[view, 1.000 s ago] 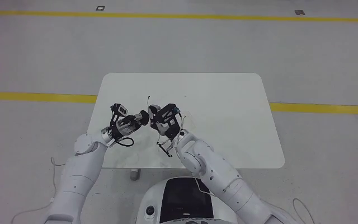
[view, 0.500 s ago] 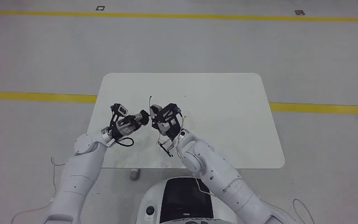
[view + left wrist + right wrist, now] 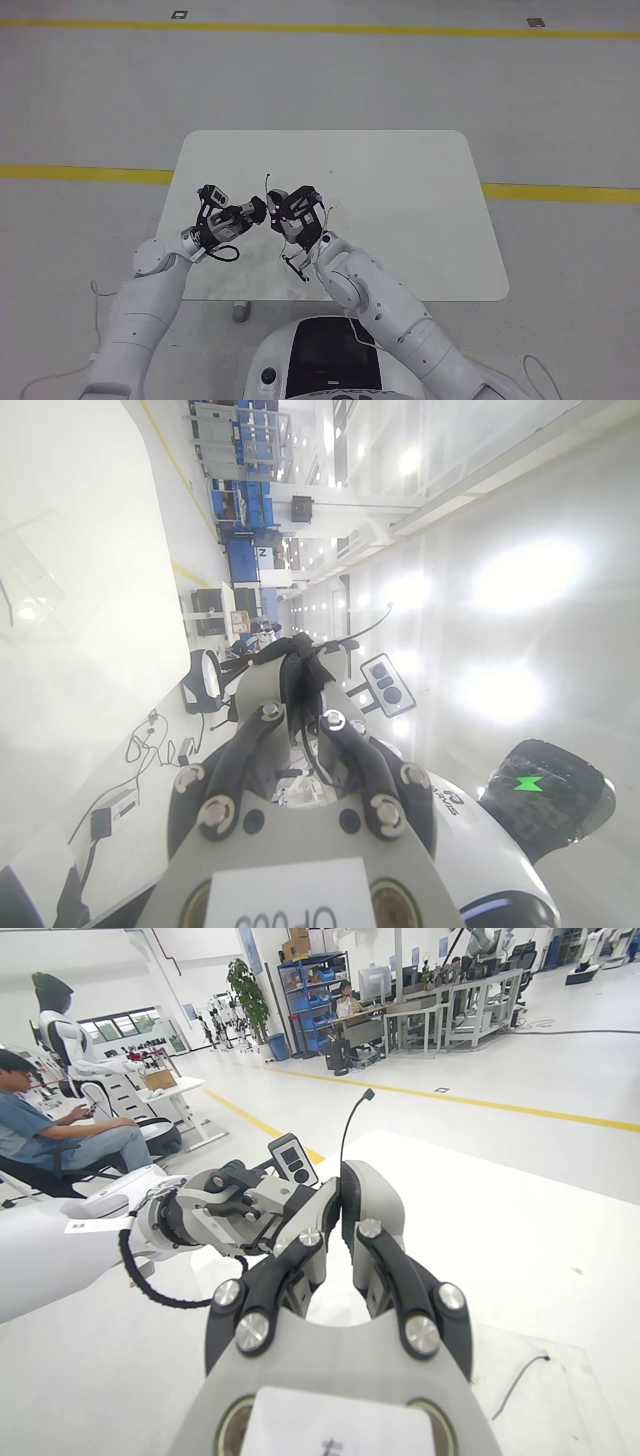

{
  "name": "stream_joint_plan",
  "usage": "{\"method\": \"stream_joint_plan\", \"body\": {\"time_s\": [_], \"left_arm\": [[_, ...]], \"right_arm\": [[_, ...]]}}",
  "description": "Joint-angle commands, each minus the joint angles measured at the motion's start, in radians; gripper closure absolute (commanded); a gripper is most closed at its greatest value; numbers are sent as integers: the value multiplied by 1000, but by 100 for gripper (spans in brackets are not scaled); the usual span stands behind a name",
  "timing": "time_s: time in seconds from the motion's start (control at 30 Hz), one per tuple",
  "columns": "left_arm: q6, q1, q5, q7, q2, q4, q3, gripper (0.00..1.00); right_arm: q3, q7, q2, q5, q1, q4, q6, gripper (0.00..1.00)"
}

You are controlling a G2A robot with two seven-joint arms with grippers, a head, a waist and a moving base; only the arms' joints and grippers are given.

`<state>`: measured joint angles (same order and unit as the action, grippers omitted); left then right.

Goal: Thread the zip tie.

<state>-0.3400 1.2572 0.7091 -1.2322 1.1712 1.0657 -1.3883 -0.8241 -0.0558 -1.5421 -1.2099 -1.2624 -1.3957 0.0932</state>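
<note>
right hand [image 3: 341, 1210] clamped on zip tie [image 3: 343, 1143] | left hand [image 3: 300, 650] fingertips together, hold unclear | hands meet left of table's centre, well in from its edges | open surface right

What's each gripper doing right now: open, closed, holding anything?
Left gripper: closed; whether it pinches anything cannot be told.
Right gripper: closed on the zip tie, whose strap sticks up above it.

Two zip ties [image 3: 348, 1128], two claws [image 3: 341, 1200], one table [image 3: 400, 170]
</note>
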Motion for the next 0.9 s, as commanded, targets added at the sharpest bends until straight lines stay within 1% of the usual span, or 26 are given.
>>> {"method": "stream_joint_plan", "body": {"time_s": [0.0, 0.03, 0.1, 0.17, 0.2, 0.23, 0.33, 0.5, 0.63, 0.87], "left_arm": [[0, 0, 0, 0, 0, 0, 0, 100], [0, 0, 0, 0, 0, 0, 0, 100], [0, 0, 0, 0, 0, 0, 0, 100], [0, 0, 0, 0, 0, 0, 0, 100], [0, 0, 0, 0, 0, 0, 0, 100], [0, 0, 0, 0, 0, 0, 0, 100], [0, 0, 0, 0, 0, 0, 0, 100], [0, 0, 0, 0, 0, 0, 0, 100], [0, 0, 0, 0, 0, 0, 0, 100], [0, 0, 0, 0, 0, 0, 0, 100]], "right_arm": [[-1, 2, 0, 0, -1, -1, 1, 82], [-3, 2, 0, 0, -1, -1, 0, 55], [-4, 2, 0, 0, -1, -3, -1, 45], [-5, 3, -1, -2, 0, -6, -1, 46], [-5, 4, -1, -2, 0, -7, -1, 49], [-5, 5, -1, -2, 1, -7, 0, 50], [-6, 8, -1, -6, 3, -12, 1, 51], [-9, 15, -2, -8, 8, -18, 3, 57], [-9, 19, -3, -10, 15, -17, 6, 59], [-6, 19, -6, -15, 20, -19, 4, 78]]}}
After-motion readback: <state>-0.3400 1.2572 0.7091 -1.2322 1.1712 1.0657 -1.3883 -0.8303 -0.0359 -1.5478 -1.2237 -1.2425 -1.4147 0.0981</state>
